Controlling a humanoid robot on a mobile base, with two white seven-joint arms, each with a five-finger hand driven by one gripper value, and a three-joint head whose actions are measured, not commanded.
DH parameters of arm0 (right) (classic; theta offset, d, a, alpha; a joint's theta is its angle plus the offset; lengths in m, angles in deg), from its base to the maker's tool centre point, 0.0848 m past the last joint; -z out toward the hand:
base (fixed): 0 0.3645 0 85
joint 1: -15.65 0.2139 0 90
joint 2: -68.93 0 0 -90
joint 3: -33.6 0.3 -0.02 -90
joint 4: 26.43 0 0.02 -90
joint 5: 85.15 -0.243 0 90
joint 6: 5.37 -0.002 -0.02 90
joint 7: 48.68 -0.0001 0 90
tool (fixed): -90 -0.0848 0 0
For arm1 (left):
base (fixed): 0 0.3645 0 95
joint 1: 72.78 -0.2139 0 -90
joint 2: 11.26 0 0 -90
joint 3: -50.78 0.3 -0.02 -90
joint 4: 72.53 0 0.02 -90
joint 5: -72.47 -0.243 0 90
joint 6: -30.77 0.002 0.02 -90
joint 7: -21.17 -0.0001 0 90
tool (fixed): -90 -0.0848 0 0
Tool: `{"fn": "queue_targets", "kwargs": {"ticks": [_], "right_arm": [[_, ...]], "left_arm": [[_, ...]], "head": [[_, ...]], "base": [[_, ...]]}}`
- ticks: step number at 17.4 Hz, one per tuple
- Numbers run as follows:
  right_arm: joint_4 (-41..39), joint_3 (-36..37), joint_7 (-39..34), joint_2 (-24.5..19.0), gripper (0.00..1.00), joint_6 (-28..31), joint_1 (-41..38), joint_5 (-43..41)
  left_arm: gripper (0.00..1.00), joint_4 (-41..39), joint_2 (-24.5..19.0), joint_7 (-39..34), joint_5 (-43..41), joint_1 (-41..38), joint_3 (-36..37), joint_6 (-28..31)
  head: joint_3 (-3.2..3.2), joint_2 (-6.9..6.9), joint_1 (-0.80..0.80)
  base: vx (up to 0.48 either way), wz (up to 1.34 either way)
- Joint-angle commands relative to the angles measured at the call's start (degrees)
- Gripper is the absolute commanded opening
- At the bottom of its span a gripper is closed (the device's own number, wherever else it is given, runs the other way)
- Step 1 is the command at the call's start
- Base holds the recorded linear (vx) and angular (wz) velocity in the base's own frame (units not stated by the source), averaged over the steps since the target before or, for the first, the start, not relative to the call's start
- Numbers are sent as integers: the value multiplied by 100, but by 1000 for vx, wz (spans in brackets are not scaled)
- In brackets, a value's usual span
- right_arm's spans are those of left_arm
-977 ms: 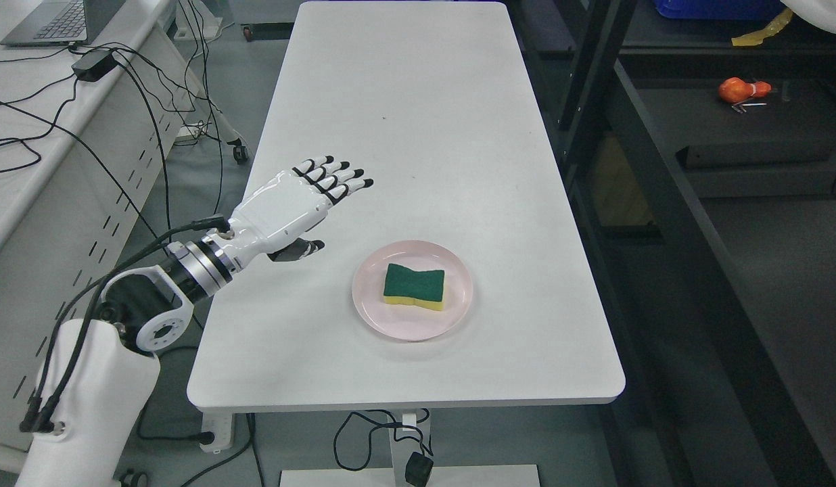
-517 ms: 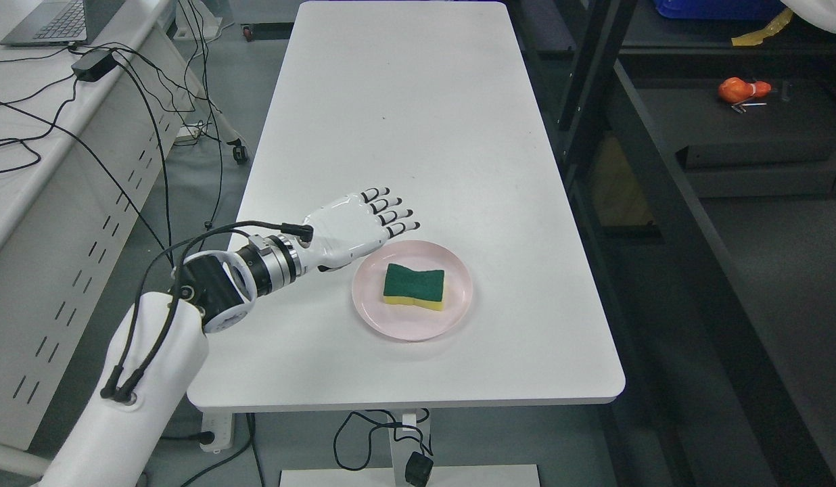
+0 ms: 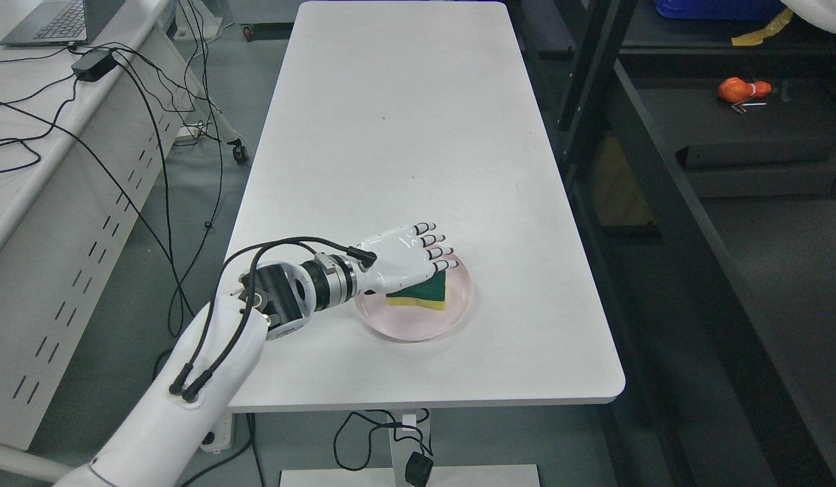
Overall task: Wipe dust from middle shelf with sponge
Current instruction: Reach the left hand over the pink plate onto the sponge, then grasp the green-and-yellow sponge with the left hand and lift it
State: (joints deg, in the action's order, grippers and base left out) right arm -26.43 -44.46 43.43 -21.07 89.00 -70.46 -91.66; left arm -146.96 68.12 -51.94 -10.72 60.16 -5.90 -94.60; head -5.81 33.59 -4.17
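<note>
A green-topped yellow sponge [image 3: 428,295] lies on a pink plate [image 3: 452,312] near the front of the white table [image 3: 404,135]. My left hand [image 3: 425,260] hovers over the sponge's left part and hides it, palm down, fingers stretched out and holding nothing. The left forearm reaches in from the lower left. The dark shelving [image 3: 668,203] stands to the right of the table. No right arm shows.
On a dark shelf at the upper right lies an orange object [image 3: 739,89]. A blue bin [image 3: 715,8] and a yellow scrap sit on the shelf above. Left of the table, cables hang beside a desk with a laptop [image 3: 49,20].
My left hand has moved right and toward the table's front, from the bare table left of the plate to over the sponge. The sponge and plate have not moved.
</note>
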Motion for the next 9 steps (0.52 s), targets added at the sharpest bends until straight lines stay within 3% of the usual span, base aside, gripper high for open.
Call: {"fn": "queue_targets", "kwargs": {"ticks": [1,9], "right_arm": [[-100,2,-1,100,100,3,-3,0],[-100,2,-1,100,100,3,6,0]], "left_arm": [[88,289,386,103,-100,21,545,22],[55,114,386,209,-30,-171,-114,-4]], "head": [[0,0,0],[0,0,0]], "base": [[0,0],[0,0]]}}
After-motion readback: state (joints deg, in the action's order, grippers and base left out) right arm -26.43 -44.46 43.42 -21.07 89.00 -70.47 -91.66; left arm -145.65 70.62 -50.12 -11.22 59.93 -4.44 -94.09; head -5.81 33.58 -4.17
